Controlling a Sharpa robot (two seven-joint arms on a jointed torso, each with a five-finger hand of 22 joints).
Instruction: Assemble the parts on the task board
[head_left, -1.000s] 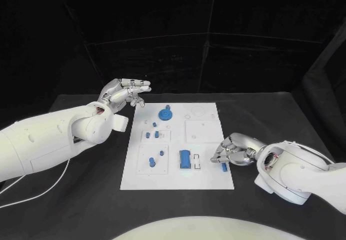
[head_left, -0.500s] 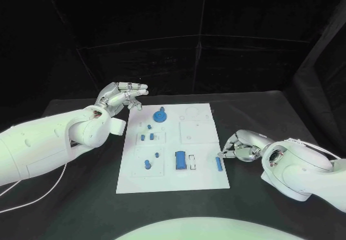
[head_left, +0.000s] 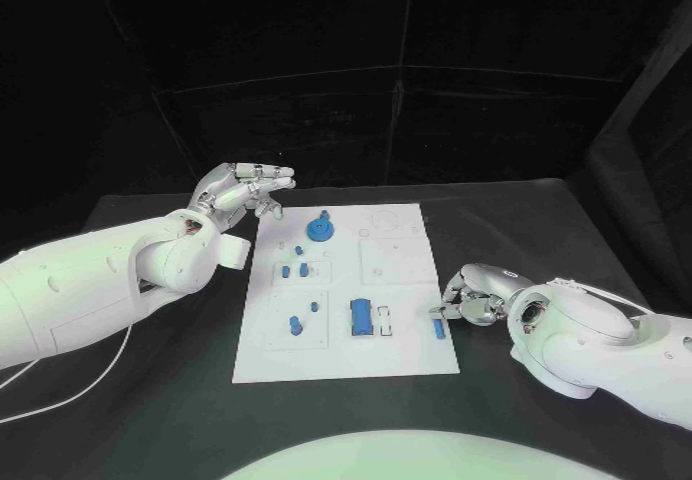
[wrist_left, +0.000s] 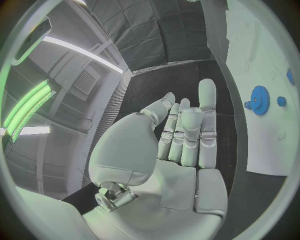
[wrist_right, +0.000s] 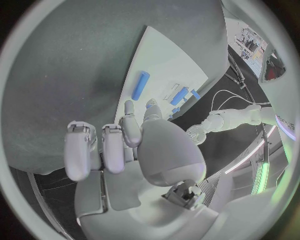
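Assembly is judged partial: the blue toothed plastic gear (head_left: 320, 231) stands mounted in the upper centre of the white rectangular task board (head_left: 408, 350), the blue plastic rod (head_left: 438, 328) lies loose at the board's lower right edge, the right hand (head_left: 476, 297) hovers just above it with fingers curled on nothing, and the left hand (head_left: 242, 188) hovers empty at upper left with fingers extended.

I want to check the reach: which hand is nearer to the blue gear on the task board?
The left hand: it hovers just beyond the board's edge beside the blue gear. The right hand is at the opposite edge, further along the board.

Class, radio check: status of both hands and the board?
Left hand open, off board. Right hand empty above blue bar lying on board's edge. Nothing in the way.
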